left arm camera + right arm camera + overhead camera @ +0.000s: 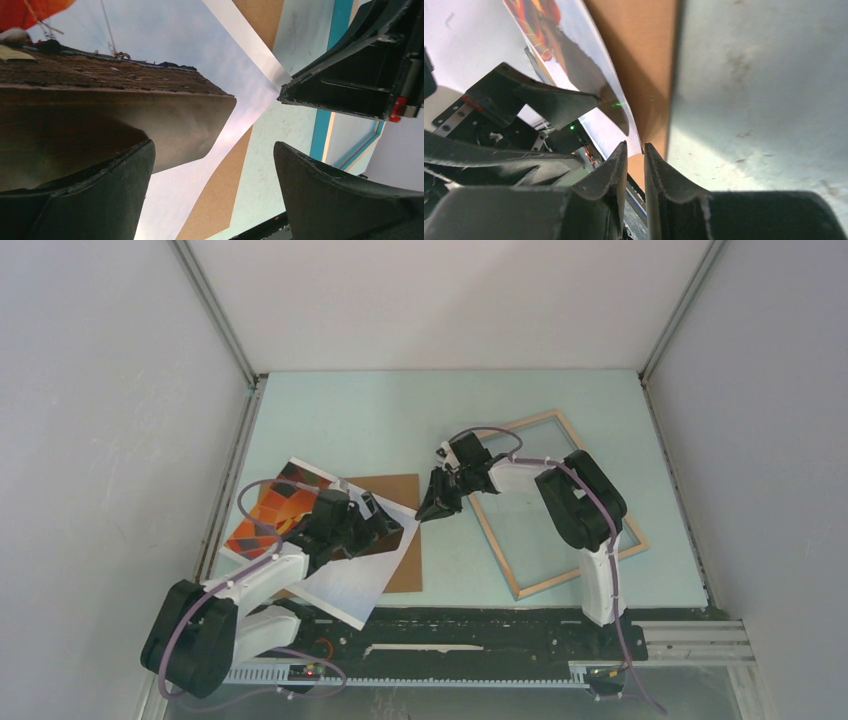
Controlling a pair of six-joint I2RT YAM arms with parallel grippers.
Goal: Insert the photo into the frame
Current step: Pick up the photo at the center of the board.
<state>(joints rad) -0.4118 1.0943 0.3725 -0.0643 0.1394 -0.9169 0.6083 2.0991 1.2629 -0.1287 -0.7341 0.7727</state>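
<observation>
The photo (275,512), white-bordered with orange balloons, lies at the left, partly on the brown backing board (395,490). Its right corner curls up off the board (639,50). My right gripper (434,508) is at that corner. In the right wrist view the photo (574,55) tapers to a point between the tips of my right gripper (636,145), whose jaws stand a narrow gap apart. My left gripper (385,525) hovers wide open over the photo's right part. The left wrist view shows the photo (150,50) and the board (220,200) under that gripper (214,145). The frame (580,572) lies flat on the right, wood side up.
A blue edge of the frame (325,135) shows in the left wrist view, beside the right gripper's body (350,75). A black rail (480,625) runs along the near table edge. Grey enclosure walls stand on the left, right and back.
</observation>
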